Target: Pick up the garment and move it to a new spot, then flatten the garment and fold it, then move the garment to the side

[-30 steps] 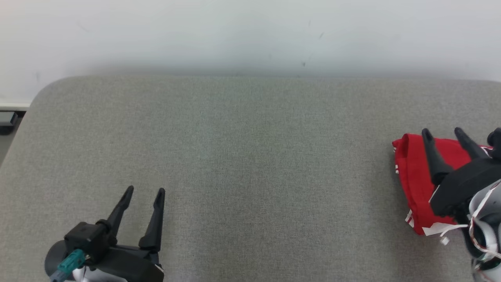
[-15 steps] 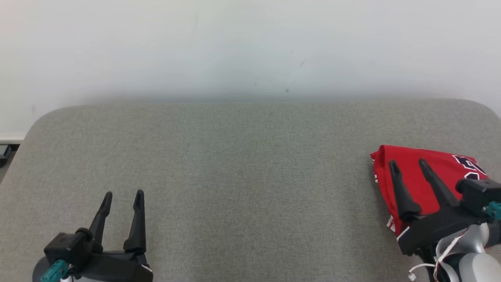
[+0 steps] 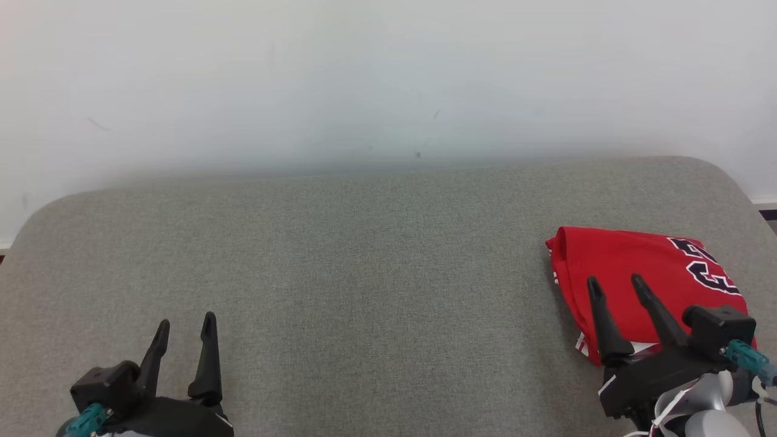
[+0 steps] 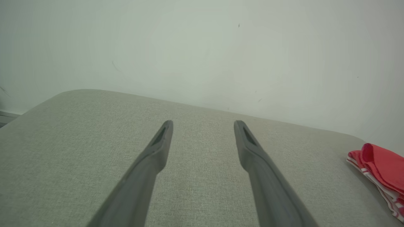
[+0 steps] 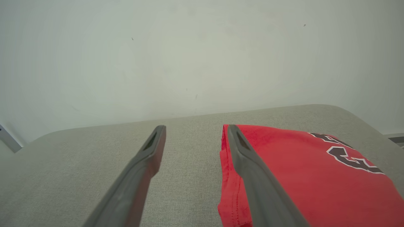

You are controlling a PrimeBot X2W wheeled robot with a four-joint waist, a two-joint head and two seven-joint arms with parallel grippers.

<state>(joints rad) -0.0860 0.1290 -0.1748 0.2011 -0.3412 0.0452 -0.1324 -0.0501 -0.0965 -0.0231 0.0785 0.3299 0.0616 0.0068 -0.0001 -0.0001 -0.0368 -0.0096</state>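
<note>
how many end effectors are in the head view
2. The left end effector is at the lower left, open above the grey fabric tabletop. The right end effector is at the lower right, open, its fingers over the folded red jersey with dark lettering.

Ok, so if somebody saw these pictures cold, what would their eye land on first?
The bright red garment, folded, with dark white-edged lettering, lies at the right end of the plain grey table. The right gripper is open above the garment's near edge. The left gripper, also open, sits over bare table at the lower left.
</note>
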